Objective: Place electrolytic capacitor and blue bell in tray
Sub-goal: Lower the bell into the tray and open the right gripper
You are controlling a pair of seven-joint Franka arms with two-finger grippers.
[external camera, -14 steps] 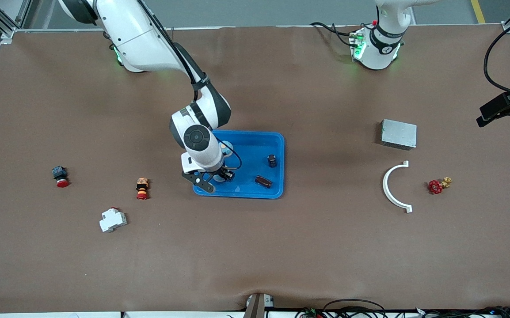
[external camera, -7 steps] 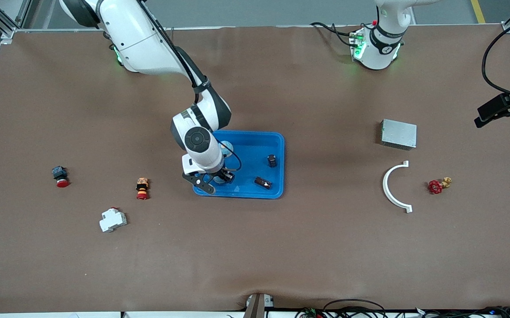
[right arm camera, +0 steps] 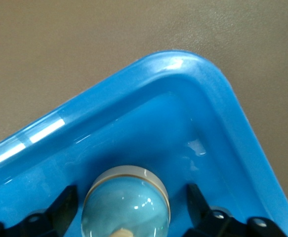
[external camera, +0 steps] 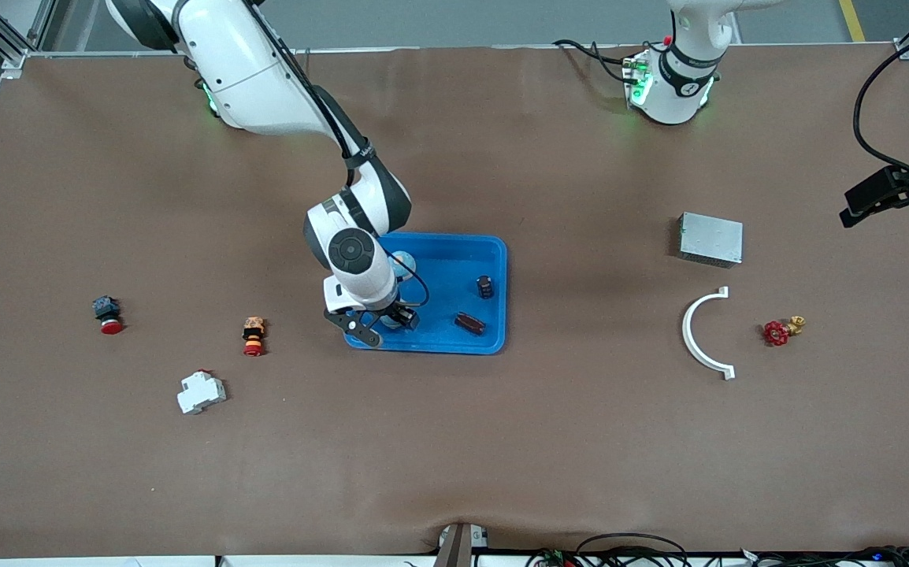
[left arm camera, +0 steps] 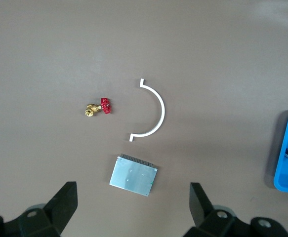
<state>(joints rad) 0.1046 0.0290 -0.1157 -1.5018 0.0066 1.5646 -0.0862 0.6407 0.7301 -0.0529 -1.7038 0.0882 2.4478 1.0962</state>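
Note:
The blue tray [external camera: 454, 264] sits mid-table. My right gripper [external camera: 382, 321] is low inside its corner nearest the front camera, toward the right arm's end, and its fingers [right arm camera: 64, 200] stand open. The blue bell [right arm camera: 126, 210], a glossy light-blue dome with a pale rim, rests on the tray [right arm camera: 193, 84] floor between them with a gap on each side. A dark electrolytic capacitor [external camera: 485, 287] stands in the tray, and a reddish-brown cylinder [external camera: 469, 323] lies near it. My left gripper [external camera: 884, 197] waits open [left arm camera: 132, 212], up over the left arm's end of the table.
A grey metal box [external camera: 710, 239], a white half-ring [external camera: 699, 335] and a red-handled brass valve [external camera: 779, 331] lie toward the left arm's end. Two red push buttons [external camera: 107, 313] [external camera: 254, 336] and a white breaker [external camera: 201, 391] lie toward the right arm's end.
My right gripper has opened and let go of the blue bell, which now rests on the tray floor. The left gripper has drifted slightly.

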